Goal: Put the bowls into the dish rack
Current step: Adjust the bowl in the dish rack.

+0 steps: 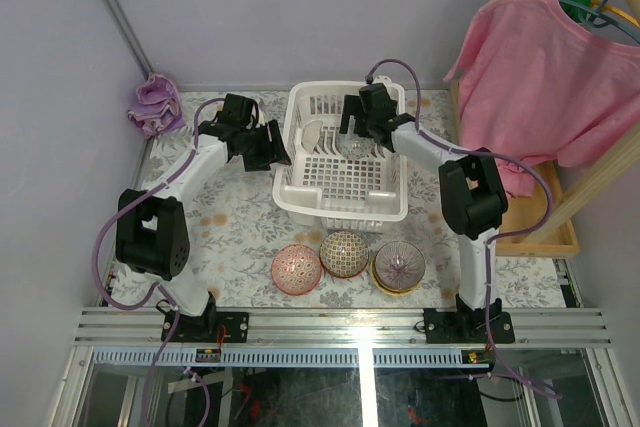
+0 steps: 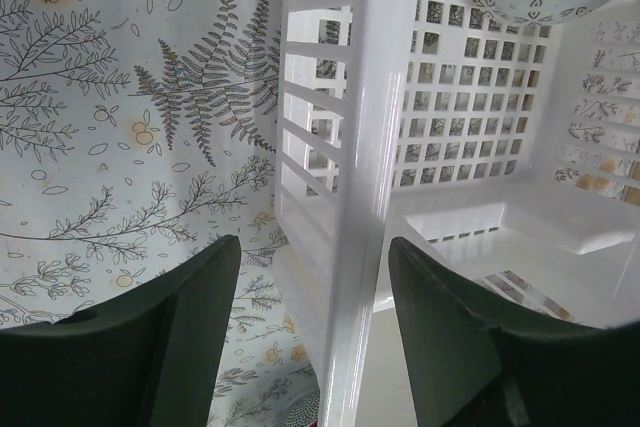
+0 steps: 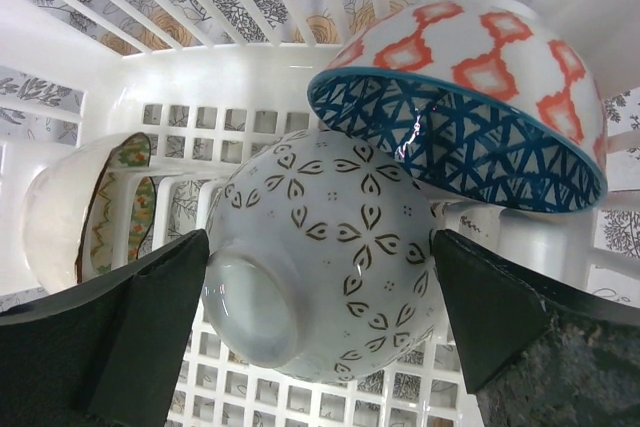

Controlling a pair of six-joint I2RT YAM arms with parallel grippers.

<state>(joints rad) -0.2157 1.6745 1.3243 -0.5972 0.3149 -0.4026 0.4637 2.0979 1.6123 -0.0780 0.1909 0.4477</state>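
Observation:
The white dish rack stands mid-table. Inside it, a whitish bowl with brown leaf marks lies on its side between a red-and-white bowl with a blue inside and a cream bowl. My right gripper is open, its fingers flanking the leaf-marked bowl. My left gripper is partly open astride the rack's left wall, with a gap on the outer side. Three bowls sit in front of the rack: pink-red, netted and tan-yellow.
A purple cloth lies at the table's far left corner. A pink shirt hangs on a yellow hanger at the right, above a wooden tray. A wall runs along the table's left side.

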